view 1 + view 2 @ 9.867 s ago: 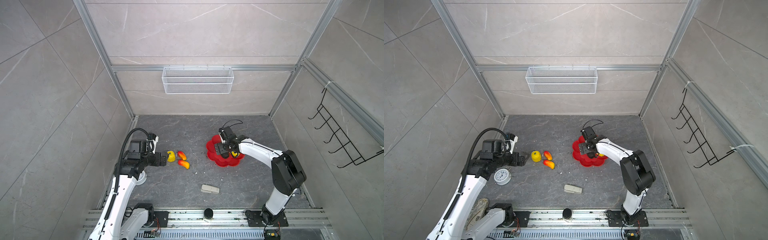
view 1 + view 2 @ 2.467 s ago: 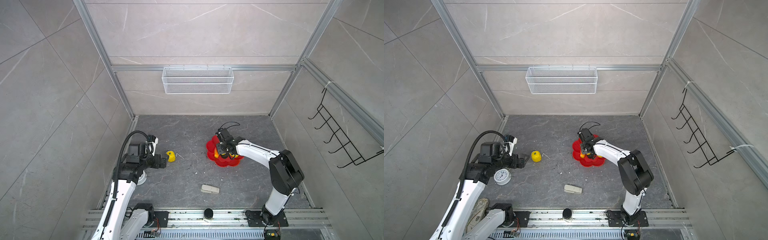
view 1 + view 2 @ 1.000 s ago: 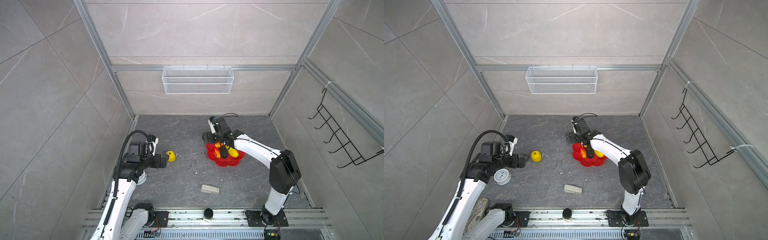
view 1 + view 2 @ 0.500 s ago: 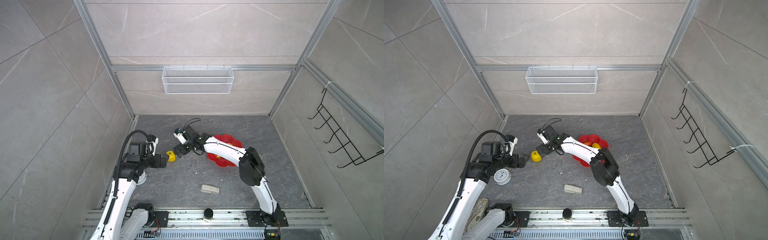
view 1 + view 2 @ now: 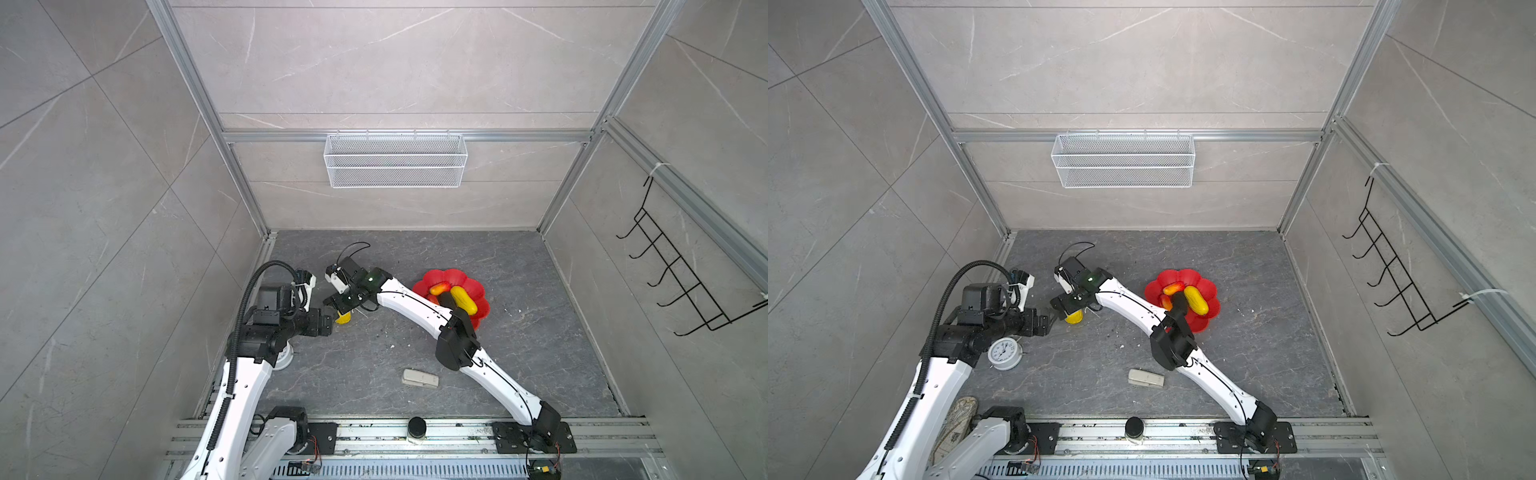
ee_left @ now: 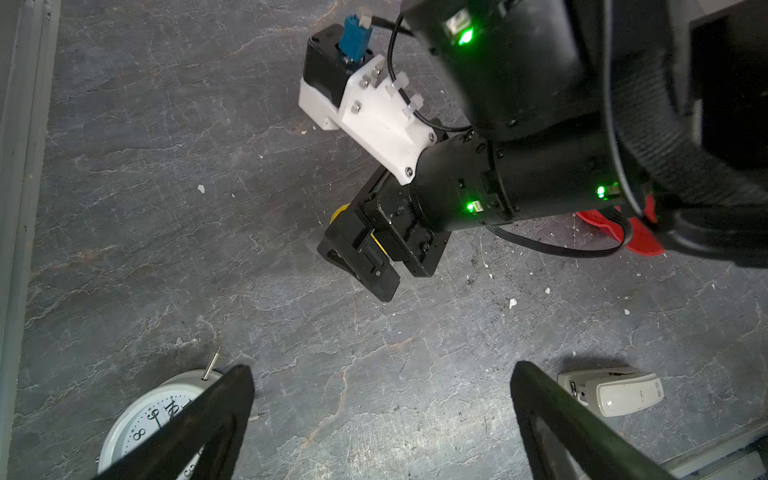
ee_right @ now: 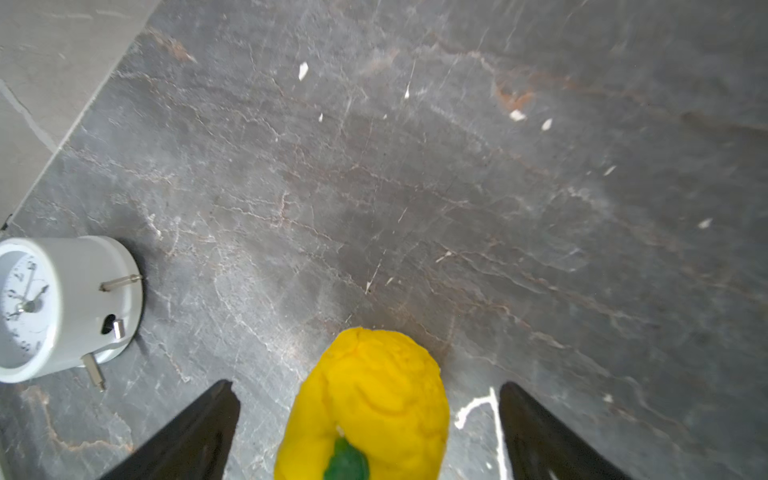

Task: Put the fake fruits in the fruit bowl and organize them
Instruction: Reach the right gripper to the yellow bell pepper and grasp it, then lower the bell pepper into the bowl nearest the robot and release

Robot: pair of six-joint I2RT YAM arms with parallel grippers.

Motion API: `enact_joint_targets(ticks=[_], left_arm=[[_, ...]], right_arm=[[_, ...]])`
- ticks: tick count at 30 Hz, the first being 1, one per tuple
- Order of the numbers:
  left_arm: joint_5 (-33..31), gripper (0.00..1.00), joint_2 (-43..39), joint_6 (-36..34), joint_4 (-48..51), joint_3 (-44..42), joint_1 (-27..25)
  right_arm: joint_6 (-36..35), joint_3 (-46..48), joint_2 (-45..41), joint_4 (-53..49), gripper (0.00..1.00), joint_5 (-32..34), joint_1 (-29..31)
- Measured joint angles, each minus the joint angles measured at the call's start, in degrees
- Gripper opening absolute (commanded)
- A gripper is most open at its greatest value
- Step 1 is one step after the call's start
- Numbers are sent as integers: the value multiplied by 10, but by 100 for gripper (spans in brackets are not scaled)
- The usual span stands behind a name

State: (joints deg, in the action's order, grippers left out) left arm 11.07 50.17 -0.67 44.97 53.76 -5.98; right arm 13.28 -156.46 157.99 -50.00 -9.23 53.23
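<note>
Picking up the right gripper point(image 5: 338, 306) stretched across the middle toward the left wall, jaws spread wide and straddling the bumpy yellow fruit point(image 7: 374, 395) on the dark floor point(image 7: 457, 187), with a clear gap on each flank in the right wrist view, so no grip on it. Tight quarters here: meeting the left gripper point(image 5: 326, 322) just beside that same fruit, jaws likewise wide apart on nothing in the left wrist view, with a white clock point(image 5: 1003, 353) near it and the left wall edge close by. Plenty of bare floor from there across to the red bowl point(image 5: 453, 275), well off to the right. Counting four fruits inside the bowl: a long yellow one point(image 5: 463, 300), a black one point(image 5: 446, 300) touching it, a mango point(image 5: 439, 287) toward the far rim, and a second mango point(image 5: 1165, 302) partly covered by the right arm. Spotting a beige block point(image 5: 420, 378) alone toward the front rail, apart from all of it. From above, only a sliver of the yellow fruit under the black jaws; its green stem cut off at the frame edge up close. Cannot tell from above whether the two grippers touch.
</note>
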Motion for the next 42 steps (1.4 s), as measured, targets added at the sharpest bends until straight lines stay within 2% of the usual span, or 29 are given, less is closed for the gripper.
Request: enact_joint_targets(ticks=[2, 5, 7, 11, 16, 18, 21, 27, 31, 33, 37, 42], left_arm=[[0, 100, 0, 0, 0, 0, 0], [0, 100, 0, 0, 0, 0, 0], [0, 100, 0, 0, 0, 0, 0], [0, 100, 0, 0, 0, 0, 0], [0, 100, -2, 0, 0, 0, 0], [0, 100, -3, 0, 0, 0, 0], [0, 100, -4, 0, 0, 0, 0], [0, 100, -10, 0, 0, 0, 0], [0, 100, -13, 0, 0, 0, 0], [1, 100, -17, 0, 0, 0, 0], [6, 100, -24, 0, 0, 0, 0], [13, 100, -10, 0, 0, 0, 0]], right_arm=[[2, -2, 7, -7, 94, 4, 0], [8, -1, 14, -19, 79, 11, 1], [10, -1, 14, -24, 63, 17, 1], [9, -1, 14, -25, 40, 30, 1], [-5, 6, 4, -40, 23, 56, 0], [-15, 33, -20, -50, 22, 65, -3], [-31, 156, -113, -43, 22, 78, -12], [-38, 504, -433, 50, 22, 94, -89], [-30, 676, -612, 102, 24, 133, -167], [-24, 749, -673, 111, 25, 153, -192], [-13, 870, -730, 113, 26, 179, -216], [-2, 934, -732, 110, 26, 185, -240]])
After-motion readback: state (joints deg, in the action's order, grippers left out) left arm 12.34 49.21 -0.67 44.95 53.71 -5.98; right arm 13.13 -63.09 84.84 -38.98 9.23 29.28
